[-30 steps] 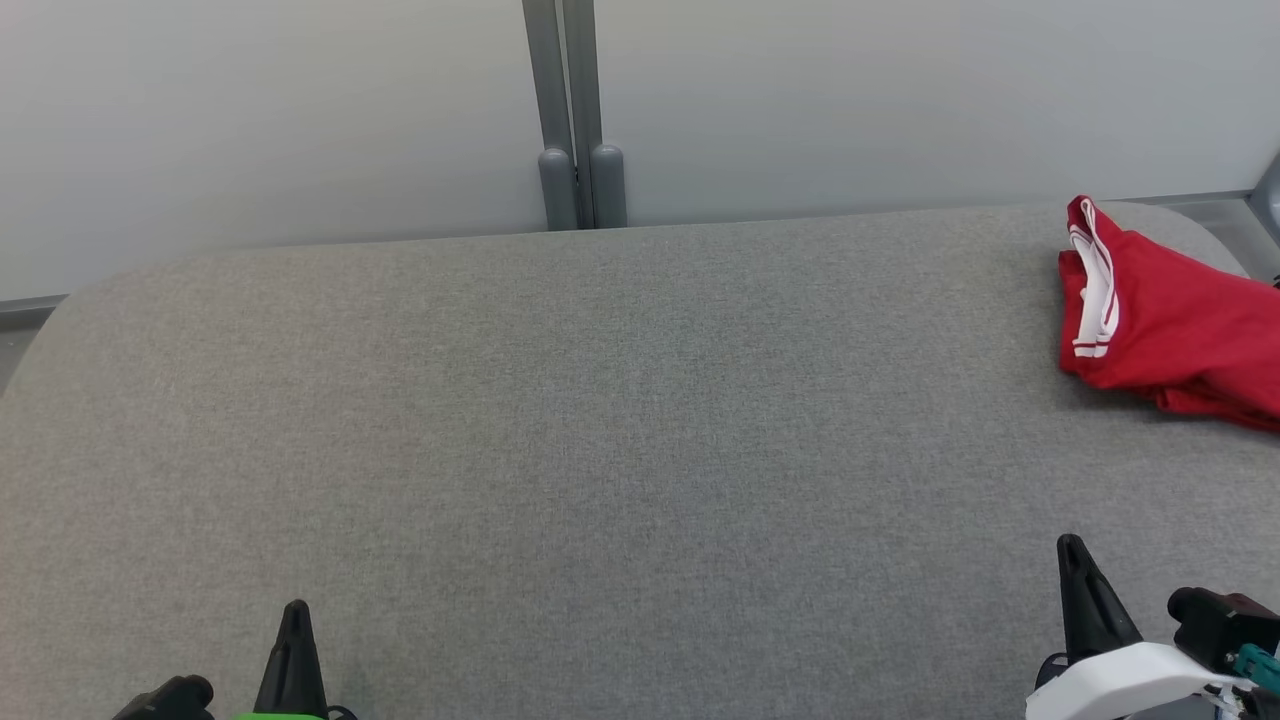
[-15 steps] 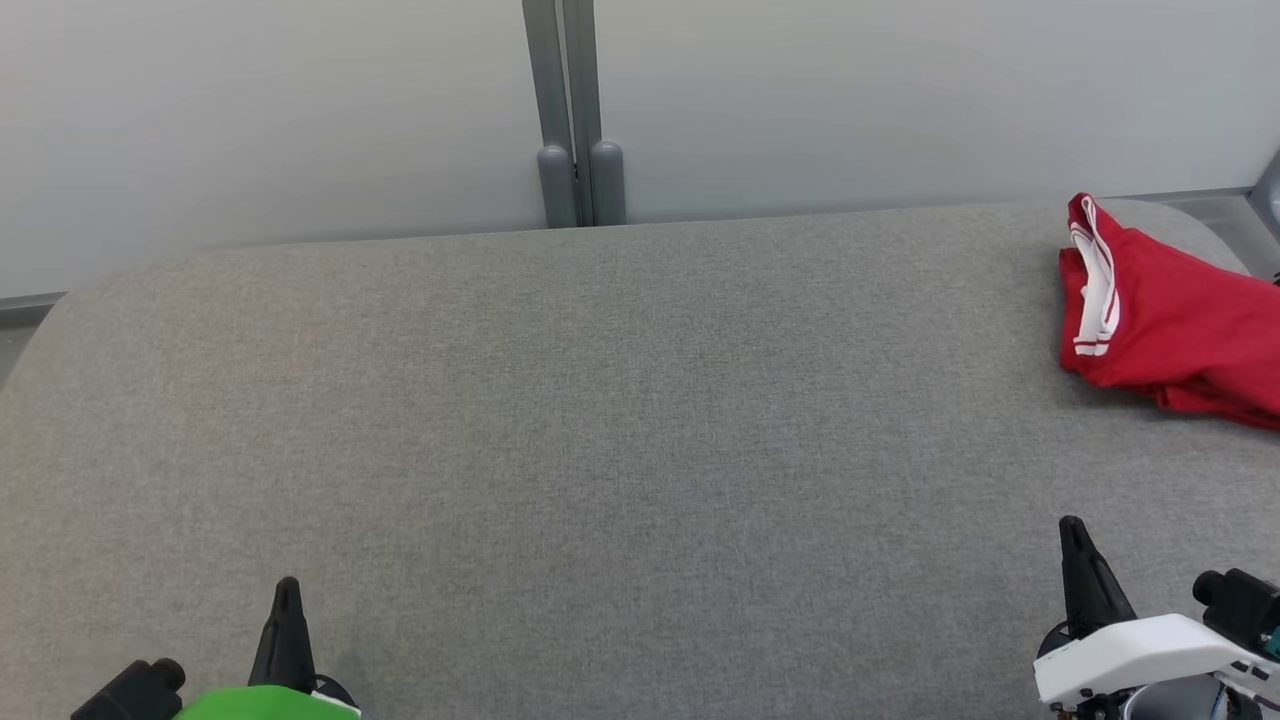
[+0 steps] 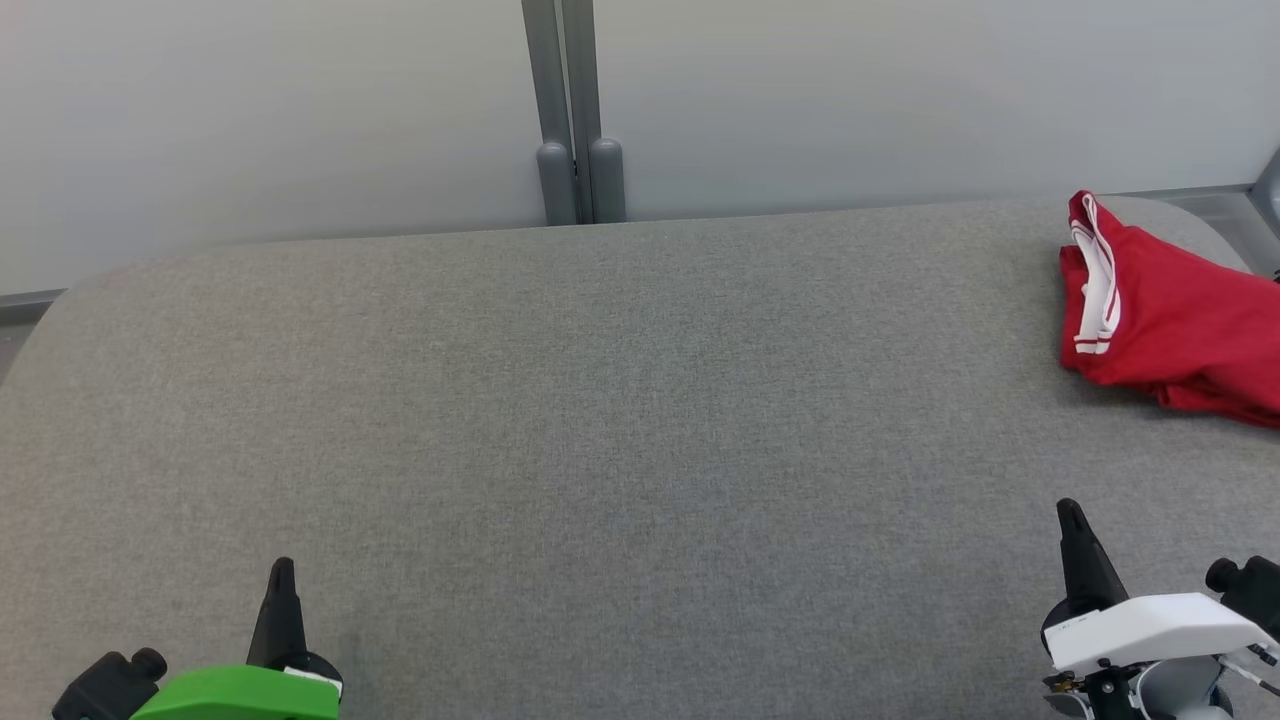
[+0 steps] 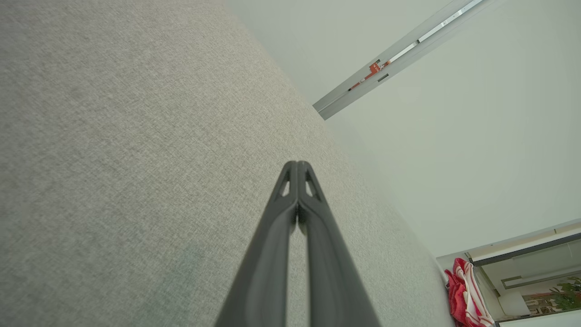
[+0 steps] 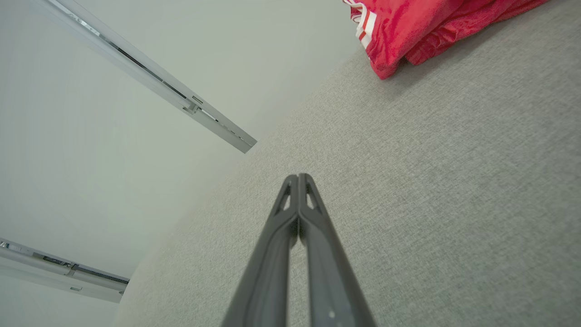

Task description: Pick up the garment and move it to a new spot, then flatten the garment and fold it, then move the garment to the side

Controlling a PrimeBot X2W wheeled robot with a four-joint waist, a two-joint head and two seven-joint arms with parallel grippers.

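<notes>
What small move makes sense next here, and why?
Probably reach the right gripper forward toward the red garment, opening it on the way: it is shut and empty, the garment lies bunched at the far right of the table, untouched.

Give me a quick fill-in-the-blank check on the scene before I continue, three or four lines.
1. The garment is ____ with white stripes.
2. It lies at the robot's ____ end of the grey fabric surface.
3. The left gripper and the right gripper are both ____.
4. The garment is held by ____ gripper.
Missing words: red; right; shut; neither.
</notes>
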